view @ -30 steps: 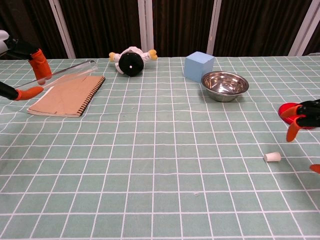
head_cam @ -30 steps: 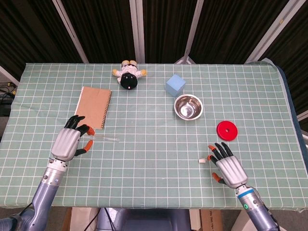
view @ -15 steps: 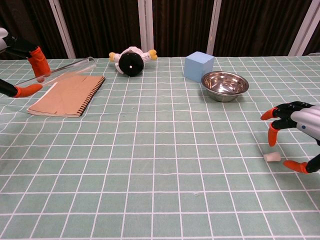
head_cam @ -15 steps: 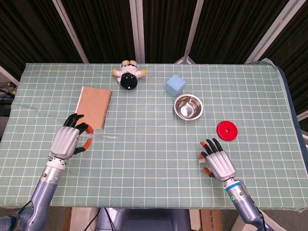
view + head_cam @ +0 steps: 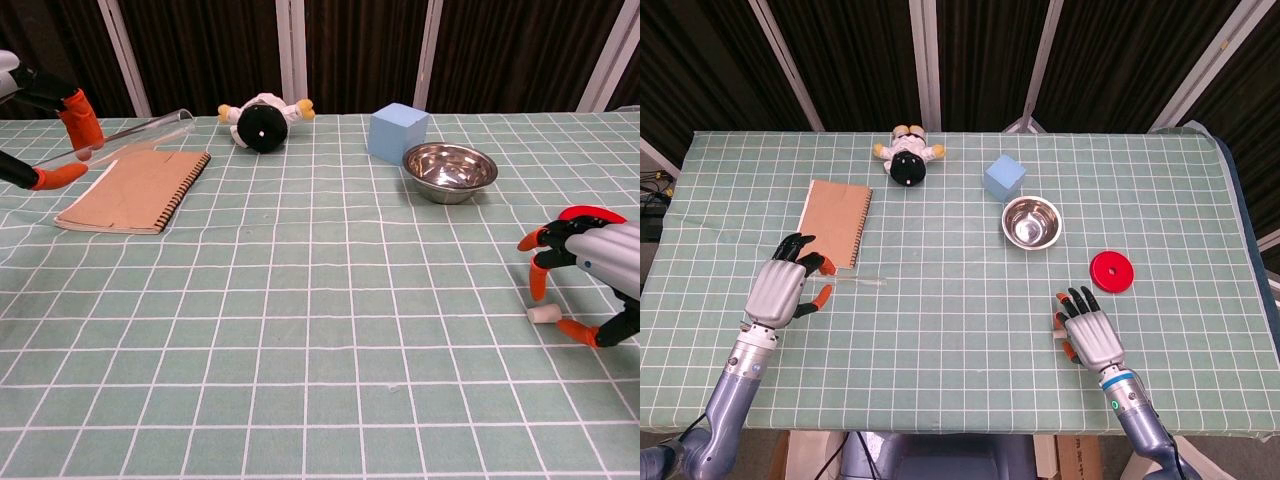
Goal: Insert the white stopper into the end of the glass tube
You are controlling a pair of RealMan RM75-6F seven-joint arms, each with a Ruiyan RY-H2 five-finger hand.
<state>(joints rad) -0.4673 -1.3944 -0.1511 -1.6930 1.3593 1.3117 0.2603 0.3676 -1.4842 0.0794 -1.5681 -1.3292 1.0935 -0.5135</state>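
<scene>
The small white stopper (image 5: 543, 314) lies on the green checked cloth at the right; the head view shows only part of it, as my right hand partly covers it. My right hand (image 5: 590, 278) (image 5: 1088, 336) hovers over it with fingers spread, one fingertip (image 5: 538, 288) just above the stopper and the thumb tip (image 5: 580, 332) to its right, neither plainly touching. At the far left my left hand (image 5: 781, 290) (image 5: 45, 135) holds the clear glass tube (image 5: 140, 135) (image 5: 855, 281) off the table, its open end pointing right and away over the notebook.
A brown spiral notebook (image 5: 837, 222) lies beside the left hand. At the back are a black-and-white plush toy (image 5: 908, 157) and a blue cube (image 5: 1004, 177). A steel bowl (image 5: 1030, 222) and a red disc (image 5: 1112, 271) sit beyond the right hand.
My right hand has moved left and come down over the stopper, its fingers now on both sides of it. The left hand has held the tube still.
</scene>
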